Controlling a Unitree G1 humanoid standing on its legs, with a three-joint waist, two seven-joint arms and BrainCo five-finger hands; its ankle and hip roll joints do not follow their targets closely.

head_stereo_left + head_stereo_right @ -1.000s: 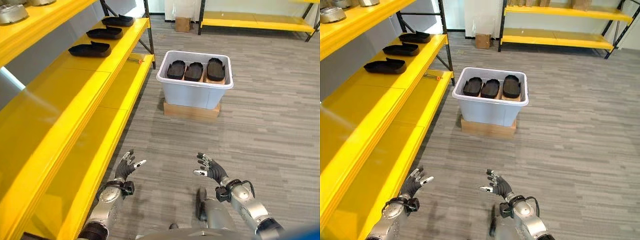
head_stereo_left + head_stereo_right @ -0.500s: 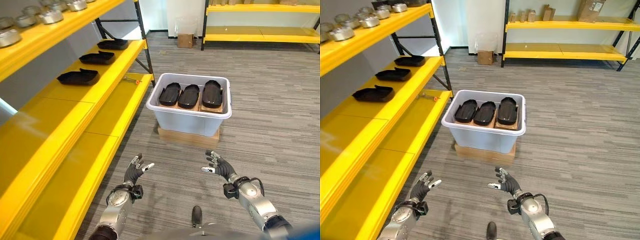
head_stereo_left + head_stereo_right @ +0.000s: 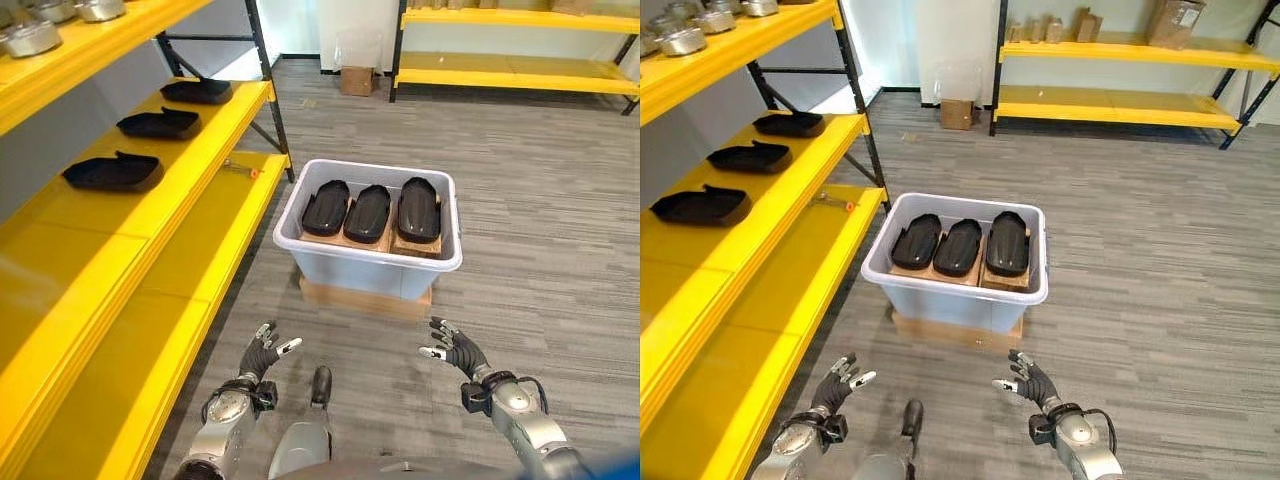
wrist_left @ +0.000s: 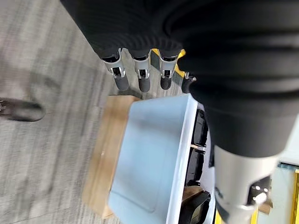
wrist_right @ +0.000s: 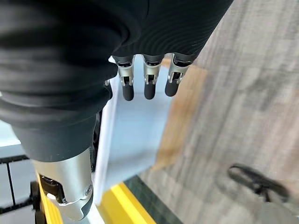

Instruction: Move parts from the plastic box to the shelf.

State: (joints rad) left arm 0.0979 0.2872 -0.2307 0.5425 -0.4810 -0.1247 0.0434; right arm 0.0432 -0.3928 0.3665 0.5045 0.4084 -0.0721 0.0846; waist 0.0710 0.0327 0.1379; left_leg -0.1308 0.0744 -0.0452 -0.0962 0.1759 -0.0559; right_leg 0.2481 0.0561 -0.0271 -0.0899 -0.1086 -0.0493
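So three black parts (image 3: 369, 213) are left in the plastic box (image 3: 372, 268), three already sit on the yellow shelf (image 3: 170, 185). Left hand (image 3: 262, 352) and right hand (image 3: 455, 351) hover short of the box, fingers spread, holding nothing.

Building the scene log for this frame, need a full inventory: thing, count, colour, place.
Pale grey plastic box: one, on the floor ahead, by the yellow shelf.
Flat brown cardboard base: one, under the box.
Black moulded parts in the box: three, side by side on cardboard inserts.
Black moulded parts on the shelf: three, in a row on the middle level.
Yellow metal shelf: one, along the robot's left.
Silver metal pots: several, top level of that shelf.
Small orange-tipped tool: one, lower level near the upright.
Far yellow rack: one, at the back wall, carrying brown cartons.
Small cardboard carton: one, on the floor at the back.
Left hand: open, empty, low before the box.
Right hand: open, empty, low before the box.
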